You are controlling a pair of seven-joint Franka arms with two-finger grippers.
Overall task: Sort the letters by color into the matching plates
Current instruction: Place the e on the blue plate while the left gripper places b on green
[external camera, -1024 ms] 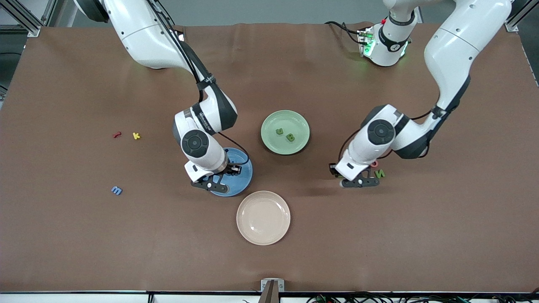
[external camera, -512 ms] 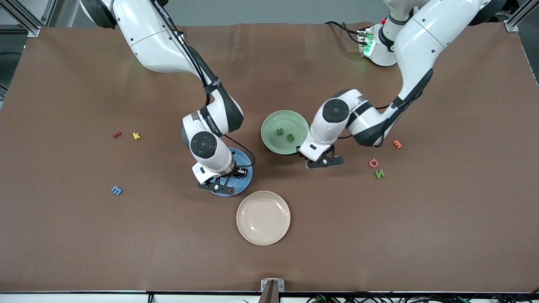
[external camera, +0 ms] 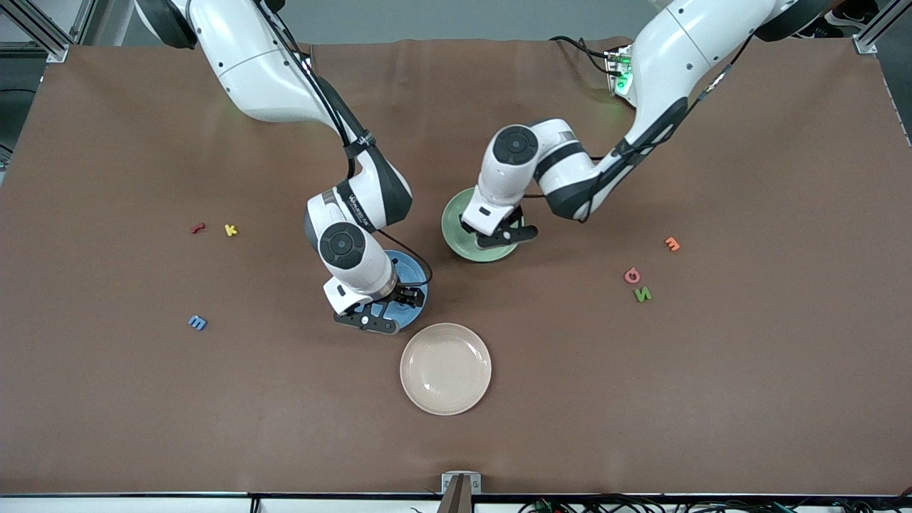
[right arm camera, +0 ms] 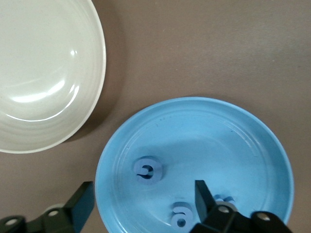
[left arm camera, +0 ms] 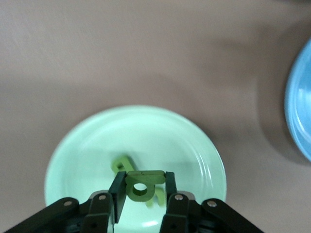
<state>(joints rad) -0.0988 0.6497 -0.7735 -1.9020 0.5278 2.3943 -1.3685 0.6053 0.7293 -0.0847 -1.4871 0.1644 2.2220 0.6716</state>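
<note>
My left gripper (left arm camera: 143, 183) is shut on a dark green letter (left arm camera: 144, 184) and hangs over the pale green plate (left arm camera: 87, 145), where two more green letters (left arm camera: 122, 165) lie. In the front view this gripper (external camera: 501, 235) covers much of that plate (external camera: 451, 221). My right gripper (right arm camera: 143, 201) stands open over the blue plate (right arm camera: 233, 136), with nothing between its fingers. Three blue letters (right arm camera: 148, 170) lie in that plate. In the front view the right gripper (external camera: 381, 313) is over the blue plate (external camera: 413, 278). One blue letter (external camera: 197, 323) and a green N (external camera: 643, 293) lie on the table.
A beige plate (external camera: 445, 368) sits nearer the front camera than the blue plate, close beside it. Red (external camera: 198, 228) and yellow (external camera: 230, 229) letters lie toward the right arm's end. Pink (external camera: 632, 275) and orange (external camera: 672, 244) letters lie by the green N.
My left arm swung from beside the green N over to the green plate, with the green letter in its grip. My right gripper opened over the blue plate.
</note>
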